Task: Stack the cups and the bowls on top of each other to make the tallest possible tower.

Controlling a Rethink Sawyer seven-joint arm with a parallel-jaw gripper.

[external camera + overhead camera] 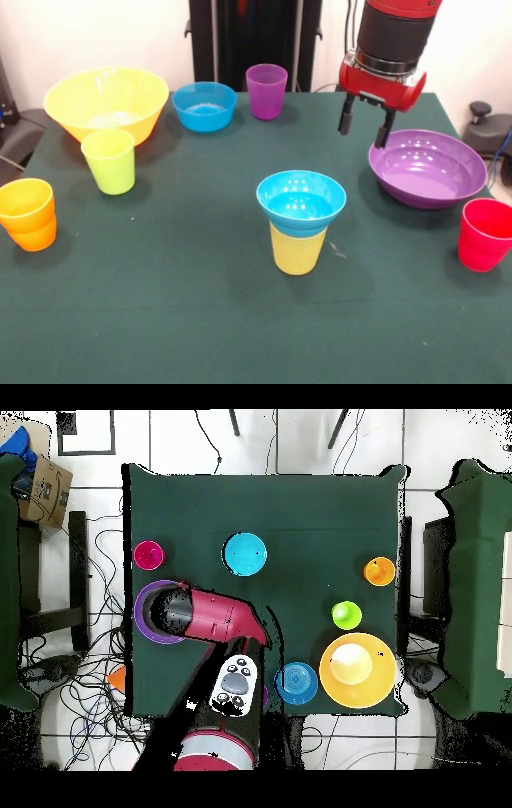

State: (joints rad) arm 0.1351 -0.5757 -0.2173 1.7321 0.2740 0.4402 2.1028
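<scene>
Your tool (366,128) hangs released, fingers apart and empty, over the purple bowl's (428,170) upper-left rim at the frame's right. The tower (300,220), a blue bowl in a yellow cup, stands centre frame on the tabletop (176,304), red cup (483,234) far right.

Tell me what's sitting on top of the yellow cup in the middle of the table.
A small blue bowl sits in the yellow cup mouth, covering its rim and inside. The bowl looks empty.

The green table (200,312) carries scattered cups (110,161) and bowls (427,168).
</scene>
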